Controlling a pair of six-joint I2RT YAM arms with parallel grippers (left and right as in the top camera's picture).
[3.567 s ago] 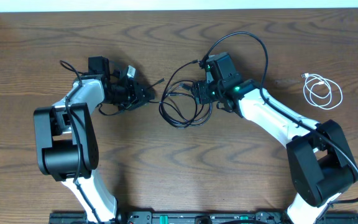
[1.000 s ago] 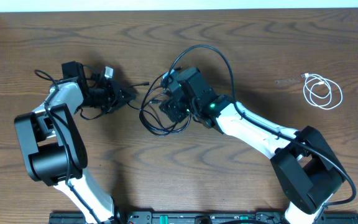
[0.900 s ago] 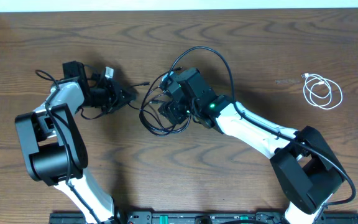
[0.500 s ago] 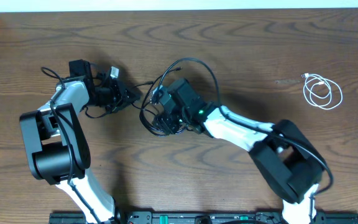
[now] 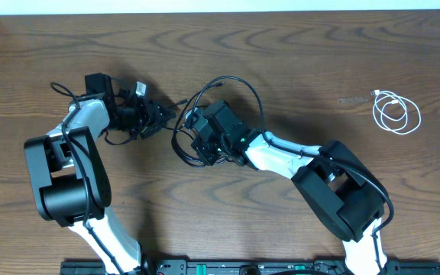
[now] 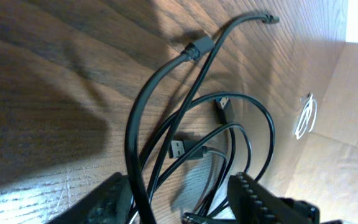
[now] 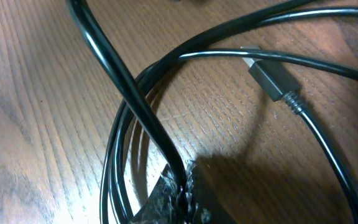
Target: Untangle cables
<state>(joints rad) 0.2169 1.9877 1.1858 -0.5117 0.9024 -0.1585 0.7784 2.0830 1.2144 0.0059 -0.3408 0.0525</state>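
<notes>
Two black cables (image 5: 180,147) lie looped over each other on the wooden table, left of centre. My left gripper (image 5: 159,114) is open just left of the tangle. In the left wrist view its fingers (image 6: 104,202) stand apart, with a black cable (image 6: 135,124) running between them and plug ends (image 6: 179,148) lying ahead. My right gripper (image 5: 197,143) is at the right side of the tangle. In the right wrist view it (image 7: 184,186) is shut on one black cable (image 7: 129,93), and a plug (image 7: 271,78) rests on the table beyond. A short white cable (image 5: 396,113) lies coiled far right.
A thicker black wire (image 5: 235,80) arches up from the right arm above the tangle. A cardboard wall (image 6: 347,155) borders the table's far side in the left wrist view. The table's back edge (image 5: 220,11) runs along the top.
My left gripper has opened, letting go of its cable. My right arm has reached further left and its gripper has shut on a black cable in the tangle.
</notes>
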